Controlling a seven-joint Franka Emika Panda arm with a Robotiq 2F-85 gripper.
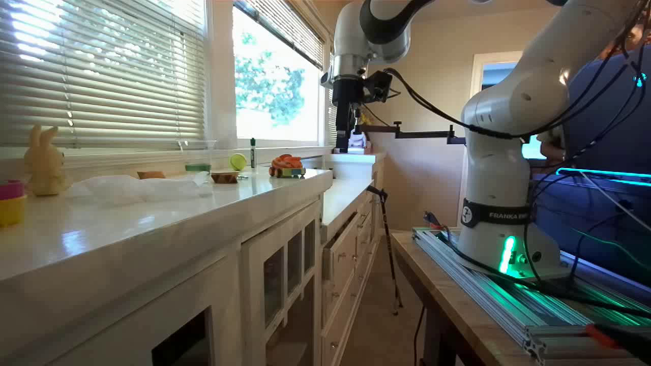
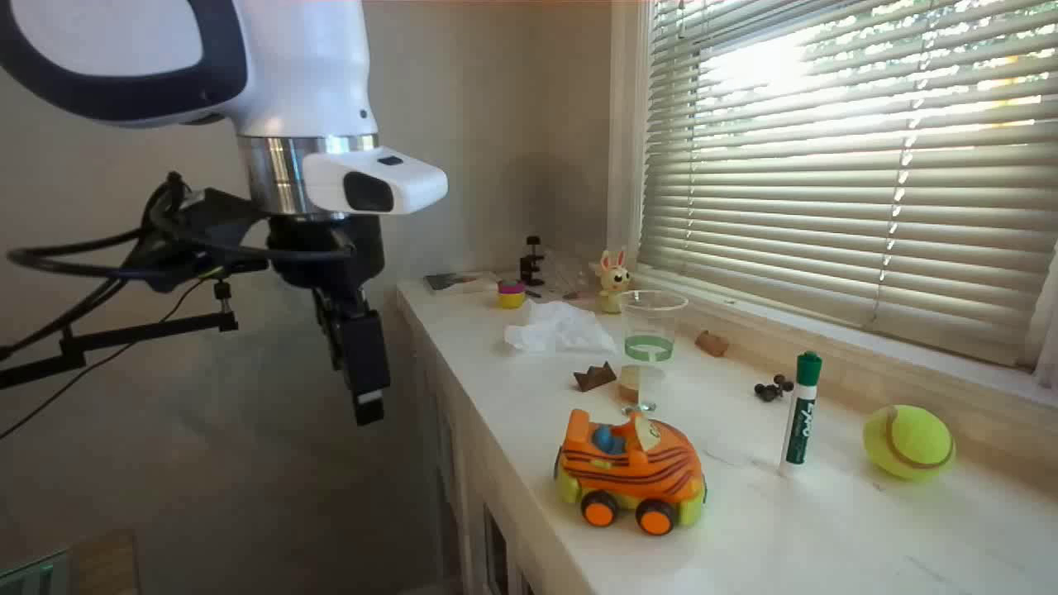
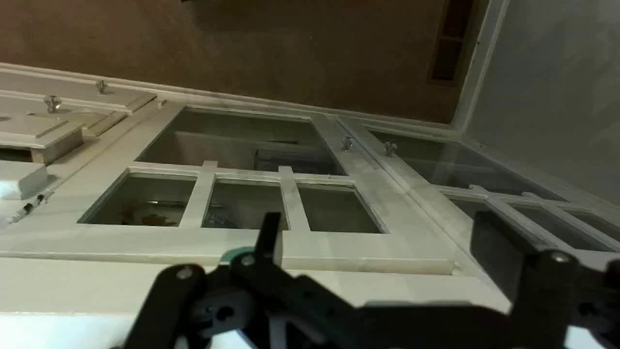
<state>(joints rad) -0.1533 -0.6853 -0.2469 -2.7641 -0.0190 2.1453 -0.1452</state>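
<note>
My gripper (image 1: 343, 142) (image 2: 370, 409) (image 3: 380, 230) is open and empty, pointing down in the air beside the white counter (image 1: 213, 229) (image 2: 529, 471). It touches nothing. In the wrist view the glass-paned cabinet door (image 3: 411, 242) under the counter shows between the fingers. An orange striped toy car (image 1: 288, 166) (image 2: 632, 467) stands near the counter edge. A green-capped marker (image 1: 253, 152) (image 2: 802, 413) stands upright, with a tennis ball (image 1: 237, 161) (image 2: 909, 442) near it. Behind the car are a clear cup (image 2: 649, 330) and a brown folded piece (image 2: 595, 377).
Crumpled white paper (image 2: 560, 328), a bunny toy (image 2: 612, 281), a yellow-pink pot (image 2: 511, 295) and a dark cluster (image 2: 773, 388) lie along the counter. A drawer (image 1: 343, 249) sticks out. A pole (image 1: 387, 244) leans there. A window with blinds (image 2: 851, 182) runs behind.
</note>
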